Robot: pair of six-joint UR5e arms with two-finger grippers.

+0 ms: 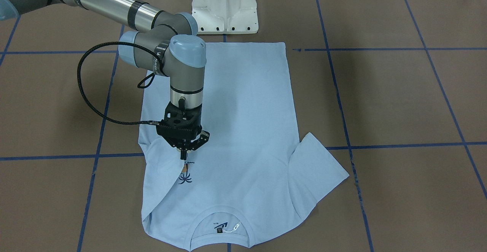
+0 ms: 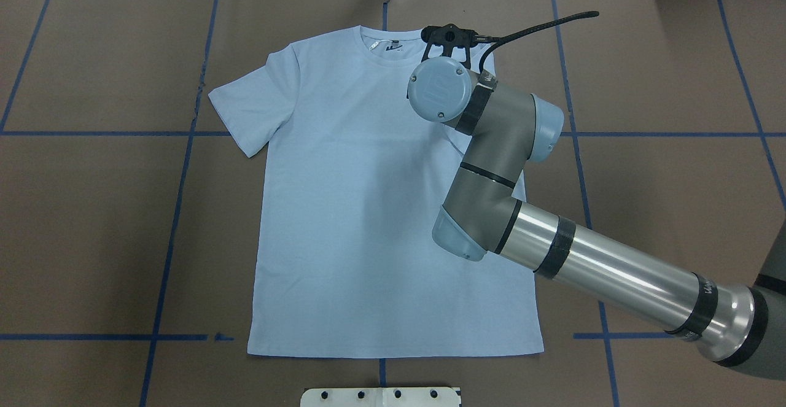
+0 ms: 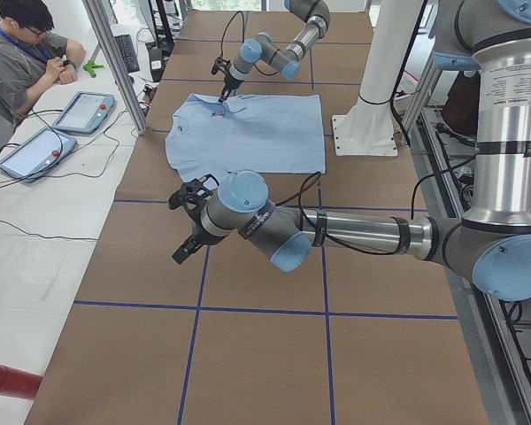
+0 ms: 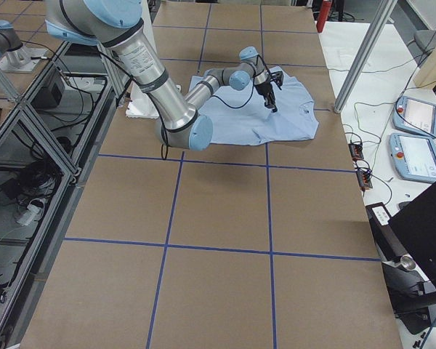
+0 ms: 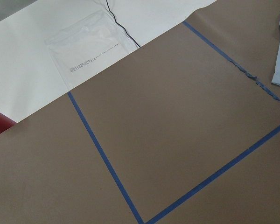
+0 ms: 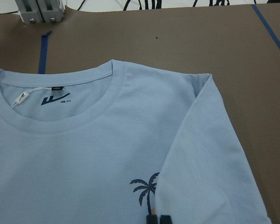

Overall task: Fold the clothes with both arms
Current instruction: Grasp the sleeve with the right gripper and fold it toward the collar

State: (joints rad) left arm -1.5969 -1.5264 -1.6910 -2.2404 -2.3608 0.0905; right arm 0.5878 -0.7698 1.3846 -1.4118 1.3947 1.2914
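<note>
Covering chest print partly, folded sleeve of T-shirt pinched by right fingers; left fingers state unreadable.

The T-shirt is a plain light blue, with collar and sleeves in the same shade. Its chest print is a dark navy palm with a small orange patch at the foot. Inside the neck is a dark navy logo, and beside it a white tag on white string. The table is flat brown, crossed by a grid of blue tape lines. The right arm and the left arm are silver and grey with pale blue joint caps and black bands. The right gripper is black, as is its braided cable. The pedestal base is white.
</note>
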